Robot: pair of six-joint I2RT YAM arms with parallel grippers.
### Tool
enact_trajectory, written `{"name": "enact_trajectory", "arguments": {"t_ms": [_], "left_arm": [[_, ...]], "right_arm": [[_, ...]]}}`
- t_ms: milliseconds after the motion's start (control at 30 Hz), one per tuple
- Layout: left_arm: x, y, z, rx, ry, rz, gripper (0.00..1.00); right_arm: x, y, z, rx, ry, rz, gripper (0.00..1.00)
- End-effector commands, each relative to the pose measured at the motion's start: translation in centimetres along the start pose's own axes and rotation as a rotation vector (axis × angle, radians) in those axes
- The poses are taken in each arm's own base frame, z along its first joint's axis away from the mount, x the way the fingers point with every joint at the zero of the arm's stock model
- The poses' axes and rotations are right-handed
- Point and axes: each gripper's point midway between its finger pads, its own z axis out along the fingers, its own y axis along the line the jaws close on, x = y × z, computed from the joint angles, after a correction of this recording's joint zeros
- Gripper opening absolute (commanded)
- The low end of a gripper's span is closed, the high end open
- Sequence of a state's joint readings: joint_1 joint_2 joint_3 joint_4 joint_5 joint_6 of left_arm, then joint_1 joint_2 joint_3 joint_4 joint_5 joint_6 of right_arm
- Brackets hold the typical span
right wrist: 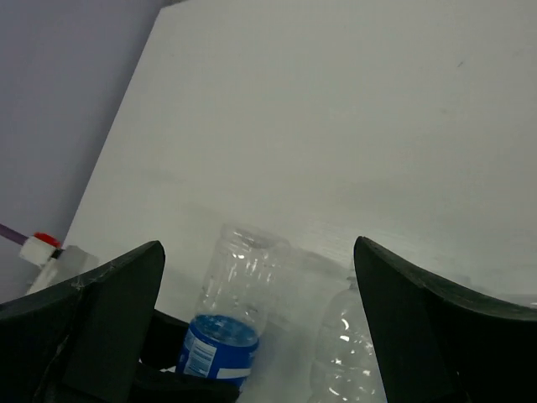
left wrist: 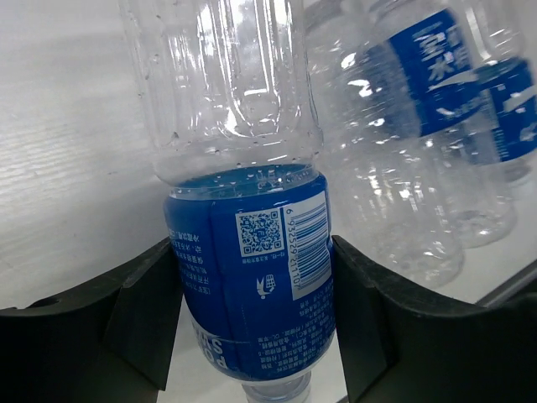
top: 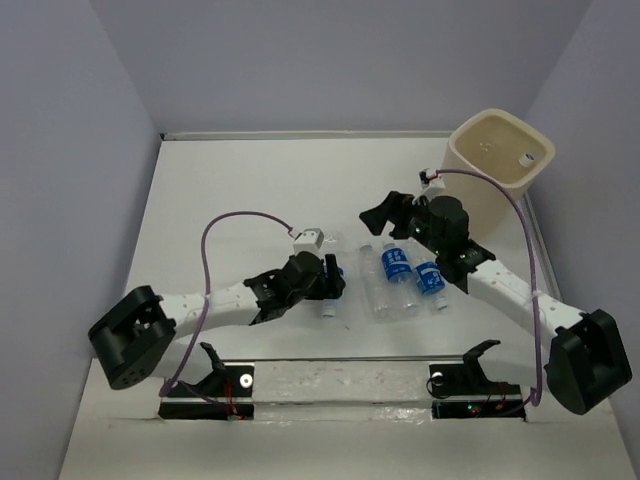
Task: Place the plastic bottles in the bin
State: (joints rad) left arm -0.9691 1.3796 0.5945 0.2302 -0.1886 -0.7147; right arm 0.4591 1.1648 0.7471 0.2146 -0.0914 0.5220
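White worktop between lilac walls; the beige bin holds one white-capped bottle. Left hand clamps a blue-labelled bottle; right hand gapes wide, empty.

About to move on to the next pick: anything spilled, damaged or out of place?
Nothing stands out. The loose bottles lie on their sides in the middle of the table, no spill visible. The left hand grips one bottle squarely across its blue label; the bin stands upright at the far right.
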Motion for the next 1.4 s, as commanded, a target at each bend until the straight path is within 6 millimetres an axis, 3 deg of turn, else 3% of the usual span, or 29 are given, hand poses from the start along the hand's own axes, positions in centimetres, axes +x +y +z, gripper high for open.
{"name": "enact_trajectory", "arguments": {"t_ms": [0, 33, 167, 333, 567, 633, 700, 733, 767, 800, 833, 867, 933, 967, 1033, 1067, 1100, 1133, 1167, 1200, 1233, 1300, 1333, 1367], "left_arm": [[-4.0, -1.4, -3.6, 0.063, -0.163, -0.008, 0.62], [-5.4, -2.2, -5.0, 0.101, -0.215, -0.007, 0.61], [-7.1, -3.9, -7.1, 0.195, -0.295, 0.048, 0.61], [-7.2, -6.2, -7.5, 0.288, -0.279, 0.113, 0.61], [-7.3, -7.8, -7.6, 0.351, -0.270, 0.147, 0.61], [-7.4, -8.3, -8.0, 0.379, -0.275, 0.151, 0.61], [-7.6, -8.5, -8.2, 0.387, -0.283, 0.156, 0.63], [-7.8, -8.6, -8.4, 0.391, -0.288, 0.157, 0.68], [-7.8, -8.5, -8.4, 0.390, -0.289, 0.157, 0.74], [-7.8, -8.5, -8.5, 0.385, -0.293, 0.154, 0.80], [-7.8, -8.3, -8.5, 0.380, -0.294, 0.150, 0.94], [-7.9, -8.2, -8.6, 0.373, -0.301, 0.143, 0.99], [-8.0, -8.1, -8.6, 0.372, -0.301, 0.137, 0.99], [-8.0, -8.1, -8.7, 0.373, -0.299, 0.130, 0.99], [-7.9, -8.3, -8.8, 0.384, -0.296, 0.125, 0.99], [-7.9, -8.4, -8.8, 0.389, -0.295, 0.125, 0.99], [-7.9, -8.5, -8.8, 0.391, -0.293, 0.122, 0.99], [-7.8, -8.5, -8.7, 0.394, -0.290, 0.117, 0.99], [-7.7, -8.6, -8.6, 0.396, -0.282, 0.116, 0.99], [-7.3, -8.6, -8.3, 0.396, -0.271, 0.117, 0.99], [-7.2, -8.6, -8.1, 0.393, -0.266, 0.114, 0.99], [-6.7, -8.4, -7.1, 0.373, -0.240, 0.108, 0.99], [-6.5, -8.3, -6.7, 0.362, -0.233, 0.105, 0.99], [-6.1, -8.0, -5.8, 0.337, -0.215, 0.091, 0.99]], "right_arm": [[2.2, 4.7, 0.2, -0.178, 0.044, 0.186, 1.00], [3.1, 5.5, 0.4, -0.200, 0.069, 0.195, 1.00], [4.3, 8.2, 0.7, -0.293, 0.128, 0.218, 1.00], [4.4, 10.8, 0.4, -0.421, 0.159, 0.225, 1.00], [4.7, 12.3, -0.2, -0.519, 0.191, 0.230, 1.00], [4.6, 12.2, 0.0, -0.509, 0.186, 0.228, 0.95], [4.3, 12.0, 0.2, -0.495, 0.174, 0.215, 0.81], [3.3, 12.0, 0.3, -0.474, 0.135, 0.212, 0.62], [2.6, 11.7, 0.5, -0.454, 0.103, 0.188, 0.55], [1.8, 10.9, 0.9, -0.394, 0.064, 0.174, 0.41], [1.0, 10.7, 1.0, -0.368, 0.039, 0.156, 0.35], [-1.0, 11.4, 0.9, -0.365, -0.006, 0.139, 0.31], [-2.9, 10.6, 1.1, -0.322, -0.043, 0.093, 0.27], [-5.7, 10.3, 1.1, -0.302, -0.105, 0.063, 0.25], [-8.6, 8.8, 0.9, -0.230, -0.167, 0.042, 0.24], [-11.5, 8.9, 0.1, -0.223, -0.233, 0.025, 0.24], [-13.5, 8.2, -0.4, -0.193, -0.279, -0.002, 0.23], [-16.0, 5.9, -1.1, -0.111, -0.335, -0.009, 0.23], [-17.9, 5.1, -1.8, -0.074, -0.380, -0.030, 0.23], [-21.8, 5.5, -3.6, -0.038, -0.476, -0.102, 0.23], [-24.4, 2.9, -4.8, 0.111, -0.553, -0.116, 0.23], [-28.0, 1.9, -6.8, 0.238, -0.654, -0.190, 0.23], [-31.4, 0.0, -9.2, 0.413, -0.749, -0.262, 0.23], [-32.7, -0.9, -10.1, 0.493, -0.781, -0.296, 0.23]]}}
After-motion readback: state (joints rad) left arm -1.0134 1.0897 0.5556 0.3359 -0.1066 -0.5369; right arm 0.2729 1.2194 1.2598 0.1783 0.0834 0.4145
